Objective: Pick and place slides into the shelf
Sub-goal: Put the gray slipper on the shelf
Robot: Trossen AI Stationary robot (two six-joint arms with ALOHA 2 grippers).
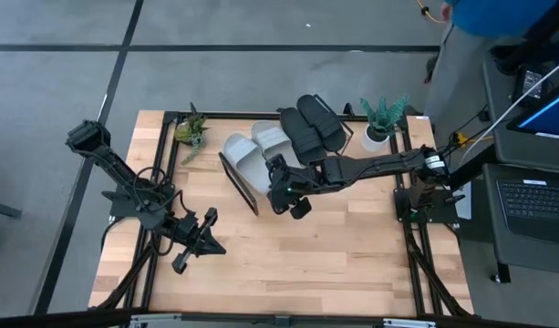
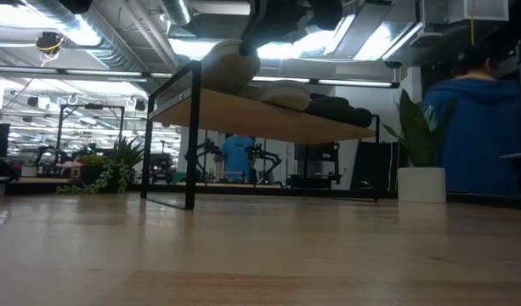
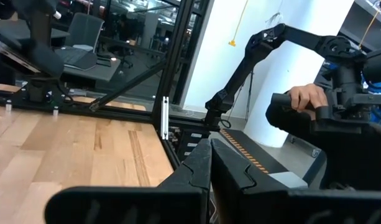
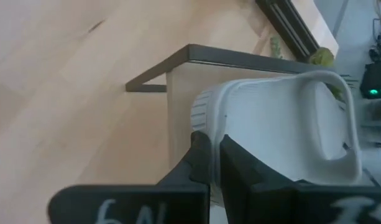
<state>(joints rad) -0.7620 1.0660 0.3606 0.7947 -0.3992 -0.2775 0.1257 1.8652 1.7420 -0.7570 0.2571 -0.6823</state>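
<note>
The shelf is a light wood board on a black wire frame, standing at the table's far middle. Two black slides lie on its right part and two light grey slides on its left part. My right gripper reaches in from the right, slanting down, and is shut on the nearer grey slide. In the low view this slide sits at the board's left end under the gripper. My left gripper waits shut and empty near the table's left front. My right gripper pinches the grey slide's sole rim at one end between its two fingers. The fingers come slanting down from the table's right side. The strap arches beyond the fingers, and the slide lies over the shelf board's left end.
A white pot with a green plant stands at the shelf's right end and a small plant at its left. A person in blue is beyond the table's right side, beside a laptop. Bare tabletop lies near the front.
</note>
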